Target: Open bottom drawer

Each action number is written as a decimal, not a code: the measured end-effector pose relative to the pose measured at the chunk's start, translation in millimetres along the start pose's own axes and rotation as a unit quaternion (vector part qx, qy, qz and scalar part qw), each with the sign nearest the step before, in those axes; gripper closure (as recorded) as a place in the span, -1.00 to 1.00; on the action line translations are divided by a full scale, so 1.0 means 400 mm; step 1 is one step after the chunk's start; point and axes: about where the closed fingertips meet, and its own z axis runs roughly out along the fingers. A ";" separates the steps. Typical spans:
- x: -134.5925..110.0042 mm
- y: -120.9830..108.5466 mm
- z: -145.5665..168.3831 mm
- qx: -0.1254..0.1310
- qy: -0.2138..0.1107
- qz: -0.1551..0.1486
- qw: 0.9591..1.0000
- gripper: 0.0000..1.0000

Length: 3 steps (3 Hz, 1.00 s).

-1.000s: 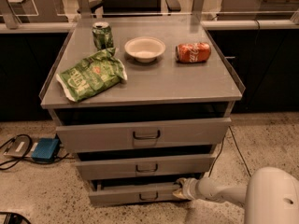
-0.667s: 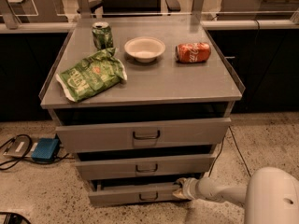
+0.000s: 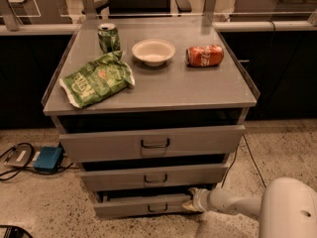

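Observation:
The bottom drawer (image 3: 133, 206) is the lowest and narrowest grey front of the cabinet, with a small dark loop handle (image 3: 157, 208). It stands a little way out, with a dark gap above it. My gripper (image 3: 190, 201) is at the end of the white arm (image 3: 233, 203), open around the right end of the bottom drawer's front, to the right of the handle. The middle drawer (image 3: 156, 176) and the top drawer (image 3: 153, 143) above it also stand slightly out.
On the cabinet top (image 3: 198, 90) lie a green chip bag (image 3: 96, 79), a green can (image 3: 108, 36), a white bowl (image 3: 153, 51) and a red can (image 3: 204, 55) on its side. A blue box (image 3: 48, 158) with cables sits on the floor at the left.

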 end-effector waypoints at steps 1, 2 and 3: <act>0.000 0.000 0.000 0.000 0.000 0.000 1.000 -0.86; 0.000 0.000 0.000 0.000 0.000 0.000 1.000 -0.40; 0.021 0.039 -0.015 -0.005 0.003 -0.013 1.000 0.06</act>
